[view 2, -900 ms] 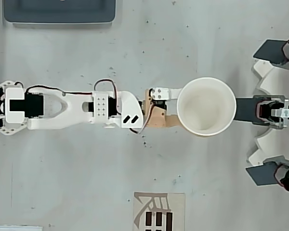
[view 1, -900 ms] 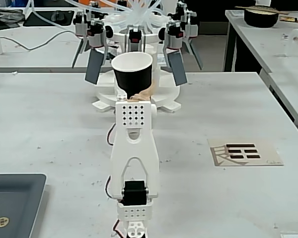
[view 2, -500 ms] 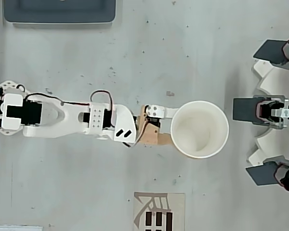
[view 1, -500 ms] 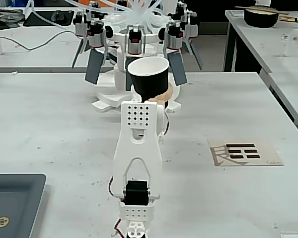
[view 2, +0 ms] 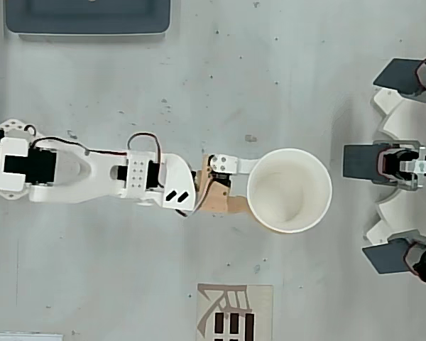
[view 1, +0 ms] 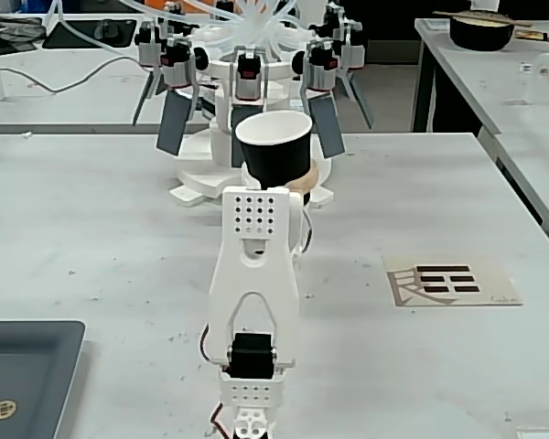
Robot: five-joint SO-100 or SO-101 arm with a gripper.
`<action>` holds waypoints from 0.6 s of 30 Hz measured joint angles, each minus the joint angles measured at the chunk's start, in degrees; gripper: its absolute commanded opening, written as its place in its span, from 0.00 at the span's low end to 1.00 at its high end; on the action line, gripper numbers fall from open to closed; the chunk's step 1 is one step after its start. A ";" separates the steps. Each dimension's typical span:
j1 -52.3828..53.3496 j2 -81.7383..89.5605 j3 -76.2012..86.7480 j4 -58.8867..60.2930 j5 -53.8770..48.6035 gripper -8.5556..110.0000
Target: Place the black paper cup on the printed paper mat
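Fixed view: black paper cup (view 1: pixel 276 146) sits upright and lifted off the table, held out ahead of the arm, in front of the white multi-arm fixture (view 1: pixel 247 82). Gripper (view 1: pixel 297 187) mostly hidden behind the arm's own link; looks clamped on the cup's lower body. Printed paper mat (view 1: pixel 451 281) lies flat on the table, to the right of the arm and nearer the camera than the cup, well apart from it. So my read is the carry needs a swing right plus a pull back, then lower. Overhead view: cup (view 2: pixel 290 190) seen mouth-up, white inside, round white rim, no visible crush. Gripper (view 2: pixel 259 192) closed on its wall from the left side. Mat (view 2: pixel 234 312) at bottom edge, partly cut off, below and slightly left of the cup.
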 measured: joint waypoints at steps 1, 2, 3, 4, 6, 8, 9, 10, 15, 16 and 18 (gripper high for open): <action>0.00 0.97 0.88 0.00 0.00 0.15; 0.00 2.02 2.02 0.00 0.00 0.15; 0.00 3.25 3.34 0.00 0.00 0.15; 0.00 4.57 4.31 0.00 0.00 0.15; 0.00 7.29 6.77 0.00 0.00 0.16; 0.00 9.93 9.23 0.00 0.00 0.16; 0.00 11.34 10.46 0.00 0.00 0.16; 0.00 12.92 11.78 0.00 0.00 0.16; 0.00 20.04 19.07 0.00 0.00 0.16; 0.00 21.45 20.57 0.00 0.00 0.16; 0.00 24.43 23.91 0.00 0.00 0.16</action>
